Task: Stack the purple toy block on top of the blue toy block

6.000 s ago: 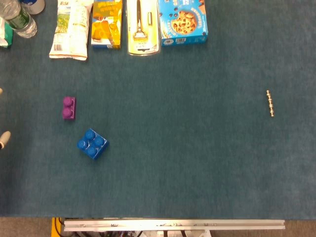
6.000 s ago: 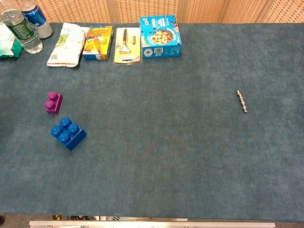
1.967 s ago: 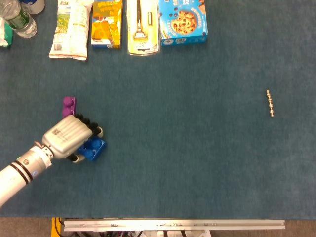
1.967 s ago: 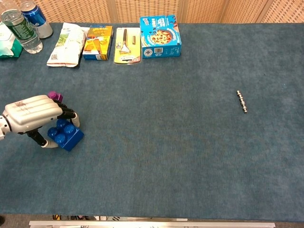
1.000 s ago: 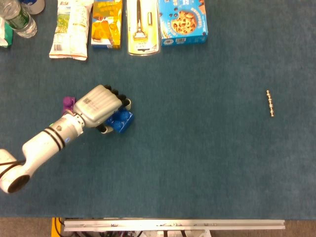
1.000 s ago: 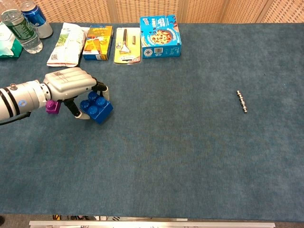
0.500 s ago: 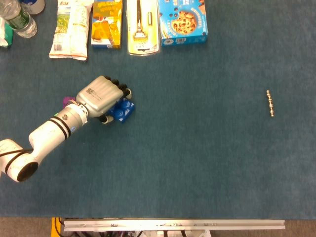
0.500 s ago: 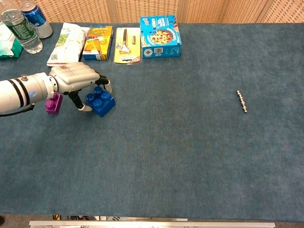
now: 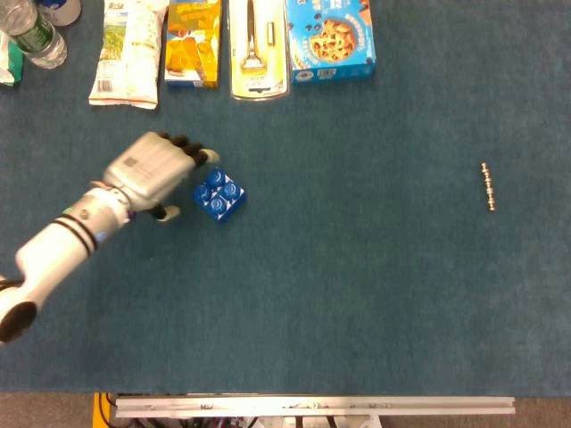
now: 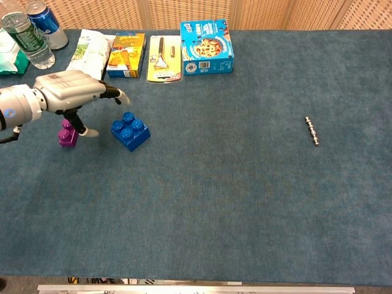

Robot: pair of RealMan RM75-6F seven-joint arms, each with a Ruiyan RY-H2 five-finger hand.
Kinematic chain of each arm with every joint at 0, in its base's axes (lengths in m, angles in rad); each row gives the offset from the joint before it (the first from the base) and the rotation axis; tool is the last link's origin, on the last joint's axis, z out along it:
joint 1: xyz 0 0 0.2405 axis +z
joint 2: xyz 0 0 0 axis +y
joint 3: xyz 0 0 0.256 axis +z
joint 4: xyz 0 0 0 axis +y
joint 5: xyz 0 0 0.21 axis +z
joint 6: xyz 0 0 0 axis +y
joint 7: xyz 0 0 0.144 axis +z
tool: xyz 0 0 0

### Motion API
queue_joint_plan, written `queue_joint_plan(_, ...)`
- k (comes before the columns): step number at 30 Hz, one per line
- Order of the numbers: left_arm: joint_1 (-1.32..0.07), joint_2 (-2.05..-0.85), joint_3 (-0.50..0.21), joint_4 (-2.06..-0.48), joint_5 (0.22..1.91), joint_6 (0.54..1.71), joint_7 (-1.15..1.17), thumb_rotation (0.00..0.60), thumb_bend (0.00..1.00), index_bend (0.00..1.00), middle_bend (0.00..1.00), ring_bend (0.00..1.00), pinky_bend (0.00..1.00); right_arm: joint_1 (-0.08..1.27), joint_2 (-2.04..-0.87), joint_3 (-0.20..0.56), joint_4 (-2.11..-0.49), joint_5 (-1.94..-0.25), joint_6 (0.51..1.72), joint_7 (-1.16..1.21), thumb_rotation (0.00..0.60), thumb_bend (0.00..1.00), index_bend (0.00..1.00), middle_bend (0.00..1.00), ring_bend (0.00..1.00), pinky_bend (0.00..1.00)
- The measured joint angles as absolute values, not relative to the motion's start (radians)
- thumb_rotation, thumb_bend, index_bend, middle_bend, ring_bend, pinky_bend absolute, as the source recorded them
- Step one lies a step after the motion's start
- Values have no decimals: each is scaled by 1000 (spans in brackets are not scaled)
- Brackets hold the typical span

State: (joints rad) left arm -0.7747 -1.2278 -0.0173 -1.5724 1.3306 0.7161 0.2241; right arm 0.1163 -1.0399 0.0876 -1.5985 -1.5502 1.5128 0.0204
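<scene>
Teal cloth covers the worktop [image 10: 245, 202], with packets and bottles lined along its far edge. Half a second ago the left hand [image 10: 67, 90] was wrapped over the blue block [image 10: 130, 130]; now it has let go and drawn back to the left – fingers [image 10: 116, 93] apart, holding nothing. The blue block sits alone, studs up, well to the right of where it lay six seconds back, so the base looks placed and the step in hand is likely the pickup of the purple block [image 10: 67, 134]. That block stands just left of the blue one, under the hand. Only the chest view shows it plainly – from the head view the left hand [image 9: 147, 174] hides it almost wholly, though the blue block [image 9: 219, 195] is clear there. Neither view shows the right hand
</scene>
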Motion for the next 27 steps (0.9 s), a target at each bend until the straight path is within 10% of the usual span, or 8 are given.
queue_joint_plan(27, -772, -1162, 26, -1514, 1198, 608, 195, 600, 703, 182, 213, 193, 248, 118, -1051, 84, -1592, -1546, 1504, 19, 600, 348, 340, 423, 336, 365)
